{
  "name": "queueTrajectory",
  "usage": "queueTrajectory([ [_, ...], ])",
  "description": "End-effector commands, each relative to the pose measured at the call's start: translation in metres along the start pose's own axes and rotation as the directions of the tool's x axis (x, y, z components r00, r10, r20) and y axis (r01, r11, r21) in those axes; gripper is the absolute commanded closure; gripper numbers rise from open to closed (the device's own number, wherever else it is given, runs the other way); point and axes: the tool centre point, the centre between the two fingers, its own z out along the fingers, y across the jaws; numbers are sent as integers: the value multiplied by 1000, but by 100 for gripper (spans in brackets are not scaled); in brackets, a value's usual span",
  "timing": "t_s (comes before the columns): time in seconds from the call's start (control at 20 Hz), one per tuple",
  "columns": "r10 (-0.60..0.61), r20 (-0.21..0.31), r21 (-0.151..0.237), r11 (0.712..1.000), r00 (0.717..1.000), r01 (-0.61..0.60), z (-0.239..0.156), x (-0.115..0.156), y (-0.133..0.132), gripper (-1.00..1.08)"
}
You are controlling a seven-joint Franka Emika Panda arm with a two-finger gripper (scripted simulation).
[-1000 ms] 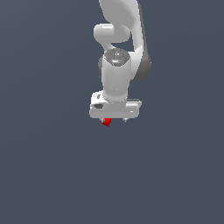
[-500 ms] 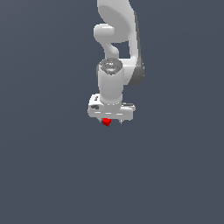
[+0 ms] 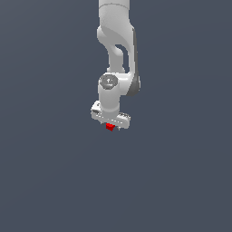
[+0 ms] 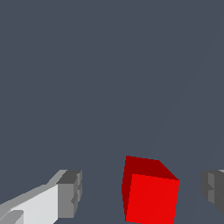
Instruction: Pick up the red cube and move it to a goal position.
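1. Nothing else shows near the arm in either view; only the white arm point(image 3: 117, 54), its gripper point(image 3: 111, 128) and the red cube point(image 3: 109, 127) against plain dark blue-grey. Nothing stands in the way of the gripper or cube.
2. Red cube: in the exterior view it sits directly under the gripper's crossbar, between the fingers, only a small red patch visible. In the wrist view the red cube point(image 4: 149, 191) lies between the two grey fingertips point(image 4: 70, 193), w/ a clear gap to each pad; it is nearer the far-side pad point(image 4: 213, 190) than the white-backed one.
3. Gripper: jaws spread wide, not pinching the cube; no contact visible on either side. Released, straddling the cube.
4. Cube looks turned a bit relative to the fingers in the wrist view: one bright face and two darker faces show.
5. Vs. 1.0 s ago: the wrist has rotated, so the crossbar now looks slanted in the exterior view, its left end higher. Arm's upper links also turned. Cube's spot under the gripper approx. the same as 0.5 s ago.
6. Surface/room: uniform dark slate ground, no edge, no horizon, no texture; faint lighter streaks only in the wrist view. Can't tell from the exterior view whether the cube rests on the ground.
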Motion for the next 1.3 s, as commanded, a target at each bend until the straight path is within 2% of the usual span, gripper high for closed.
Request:
queueTrajectory([
  [0.0, 54, 4, 0, 999, 999, -54, 16, -10, 6, -92],
  [0.25, 122, 10, 1, 993, 992, -122, 37, -23, 13, -92],
  [0.55, 149, 13, 3, 989, 989, -149, 46, -28, 15, -92],
  [0.6, 149, 13, 3, 989, 989, -149, 46, -28, 15, 108],
  [1.25, 148, 13, 3, 989, 989, -148, 44, -28, 11, 108],
])
